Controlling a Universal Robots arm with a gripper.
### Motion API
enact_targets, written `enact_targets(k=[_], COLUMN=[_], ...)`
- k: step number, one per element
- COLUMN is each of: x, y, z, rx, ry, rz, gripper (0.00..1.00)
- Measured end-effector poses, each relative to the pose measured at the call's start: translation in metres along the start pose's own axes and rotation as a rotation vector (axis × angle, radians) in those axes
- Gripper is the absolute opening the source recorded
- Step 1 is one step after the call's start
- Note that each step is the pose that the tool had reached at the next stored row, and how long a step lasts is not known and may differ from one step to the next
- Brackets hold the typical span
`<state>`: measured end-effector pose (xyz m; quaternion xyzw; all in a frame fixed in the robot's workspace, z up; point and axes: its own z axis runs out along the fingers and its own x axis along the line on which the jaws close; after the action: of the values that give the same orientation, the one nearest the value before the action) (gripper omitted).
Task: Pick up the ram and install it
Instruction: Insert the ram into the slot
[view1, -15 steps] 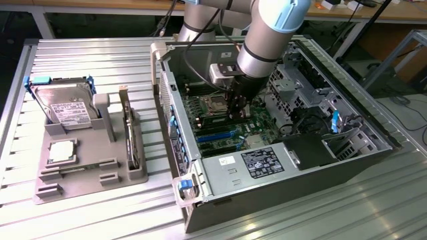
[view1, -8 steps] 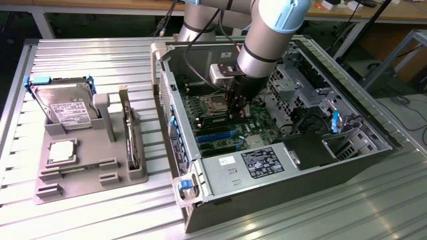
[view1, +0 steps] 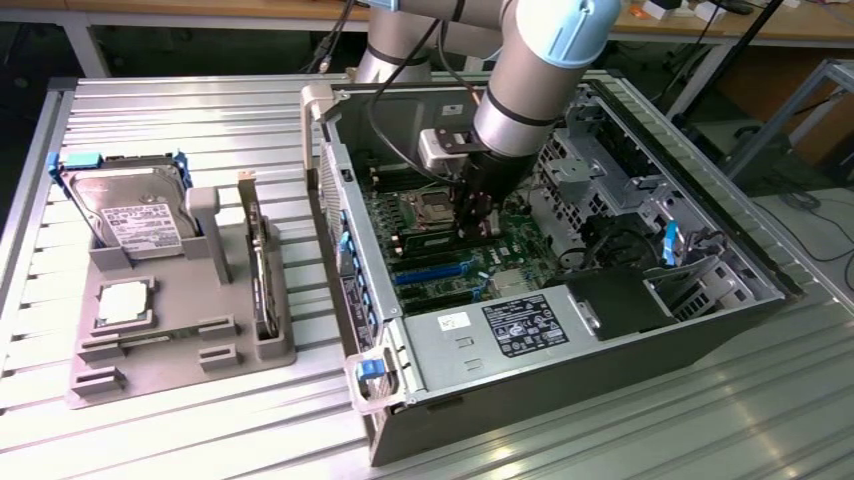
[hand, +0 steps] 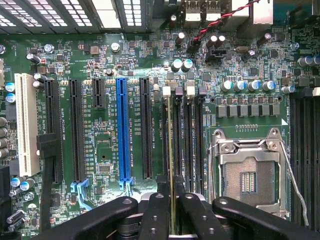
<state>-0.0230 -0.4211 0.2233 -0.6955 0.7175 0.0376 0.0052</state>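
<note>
Firmly pinching the long, thin green ram stick (hand: 171, 150) edge-on between the black fingers (hand: 155, 215) of the gripper (hand: 172, 202), closed almost down to the board's thickness; holding it low over the bank of narrow black memory slots (hand: 187, 135) just beside the open silver processor socket (hand: 248, 172), parallel to them and to the long blue expansion slot (hand: 123, 130); cannot tell whether touching a slot yet, nor exactly which one. To seat it well, probably: line the stick's edge along the slot's whole length, check the white end latches (hand: 166, 91) are swung clear, press straight down and evenly at both ends, never tilted, no forcing if skewed. Reaching from above into the open dark-grey computer case (view1: 601, 400), silver-and-blue arm (view1: 534, 80) angled steeply down, fingers pointing at the green motherboard (view1: 514, 255), well apart from the grey tray (view1: 174, 350) bearing the silver hard drive (view1: 134, 215)
</note>
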Motion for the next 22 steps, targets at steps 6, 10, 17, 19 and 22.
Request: enact_targets(k=[6,10,17,19,22], x=[0.0,0.0,0.0,-0.001,-0.003], y=[0.0001,0.0,0.0001,0.0007,0.0014], z=[0.0006,0.0009,0.0002,-0.0135,-0.028], rx=[0.0001,0.0001,0.0001,0.0001,0.0003], ry=[0.0036,0.0036,0.0035,0.0067,0.0088], rz=[0.0,0.0,0.0,0.0,0.001], gripper=[0.14,0.14,0.22,0.2,0.1])
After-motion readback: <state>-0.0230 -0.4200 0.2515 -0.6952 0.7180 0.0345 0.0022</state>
